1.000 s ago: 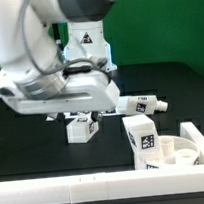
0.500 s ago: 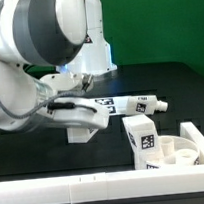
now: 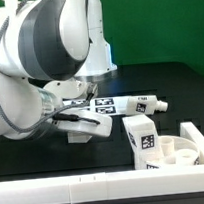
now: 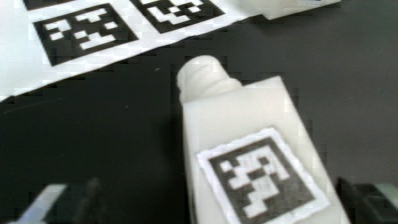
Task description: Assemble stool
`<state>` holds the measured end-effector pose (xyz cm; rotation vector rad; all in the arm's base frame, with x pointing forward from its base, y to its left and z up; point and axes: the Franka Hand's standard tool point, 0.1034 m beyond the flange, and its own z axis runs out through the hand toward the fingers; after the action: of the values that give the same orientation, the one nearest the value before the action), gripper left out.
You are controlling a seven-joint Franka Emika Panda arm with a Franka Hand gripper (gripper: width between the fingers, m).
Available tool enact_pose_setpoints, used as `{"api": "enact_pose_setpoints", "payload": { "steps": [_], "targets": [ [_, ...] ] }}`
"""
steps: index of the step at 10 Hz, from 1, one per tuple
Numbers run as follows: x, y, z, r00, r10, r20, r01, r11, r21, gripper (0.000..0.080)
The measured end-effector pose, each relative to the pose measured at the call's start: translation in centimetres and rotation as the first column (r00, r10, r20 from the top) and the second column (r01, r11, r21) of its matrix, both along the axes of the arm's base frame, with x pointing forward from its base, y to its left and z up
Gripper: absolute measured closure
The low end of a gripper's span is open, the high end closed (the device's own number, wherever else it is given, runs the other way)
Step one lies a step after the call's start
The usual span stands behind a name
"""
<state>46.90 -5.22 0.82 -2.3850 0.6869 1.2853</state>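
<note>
Arm is folded low over the black table. Its bulky links fill the exterior view's left and centre, and the wrist is tipped down toward the table.

Gripper is open. In the wrist view the two dark fingers sit wide apart with one stool leg lying between and ahead of them. No contact with either finger is visible. The leg's tag faces the camera and its rounded end points away toward the marker board.

In the exterior view that same leg lies on the table just below the wrist, partly hidden by it, with the marker board just behind.

A second leg stands a bit tilted, tag facing out, in the round seat at the exterior view's right. A third leg lies on its side behind it, near the end of the marker board.

A long white edge bar runs along the front.
</note>
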Motion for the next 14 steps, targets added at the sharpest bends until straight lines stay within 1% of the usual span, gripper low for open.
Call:
{"api": "enact_pose_setpoints", "payload": {
  "steps": [1, 2, 3, 4, 5, 7, 8, 9, 10, 11, 12, 13, 14],
  "targets": [
    [0.2, -0.1, -0.1, 1.000, -0.001, 0.009, 0.001, 1.000, -0.006, 0.0288],
    [0.4, -0.2, -0.2, 1.000, -0.002, 0.026, 0.002, 1.000, -0.016, 0.0427],
    [0.4, -0.2, -0.2, 1.000, -0.003, 0.025, 0.003, 1.000, -0.016, 0.0478],
    [0.8, -0.1, -0.1, 0.999, -0.002, 0.039, 0.003, 1.000, -0.028, 0.0478],
    [2.3, 0.3, 1.1, 0.993, 0.007, 0.114, 0.000, 0.998, -0.061, 0.0478],
    [4.0, 1.7, 6.5, 0.971, 0.010, 0.241, 0.013, 0.996, -0.093, 0.0477],
    [5.1, 1.8, 7.9, 0.935, 0.051, 0.350, 0.001, 0.989, -0.146, 0.0477],
    [4.5, 1.8, 7.6, 0.895, 0.087, 0.437, 0.003, 0.980, -0.201, 0.0477],
    [4.0, 1.9, 7.5, 0.889, 0.084, 0.450, 0.016, 0.977, -0.214, 0.0477],
    [4.8, 1.6, 7.5, 0.865, 0.094, 0.493, 0.032, 0.970, -0.241, 0.0476],
    [5.3, 2.4, 8.0, 0.841, 0.086, 0.534, 0.077, 0.958, -0.276, 0.0476],
    [5.3, 5.4, 10.3, 0.828, 0.070, 0.557, 0.105, 0.956, -0.275, 0.0476],
    [6.3, 7.6, 11.9, 0.778, 0.067, 0.624, 0.154, 0.944, -0.293, 0.0476]
  ]
}}
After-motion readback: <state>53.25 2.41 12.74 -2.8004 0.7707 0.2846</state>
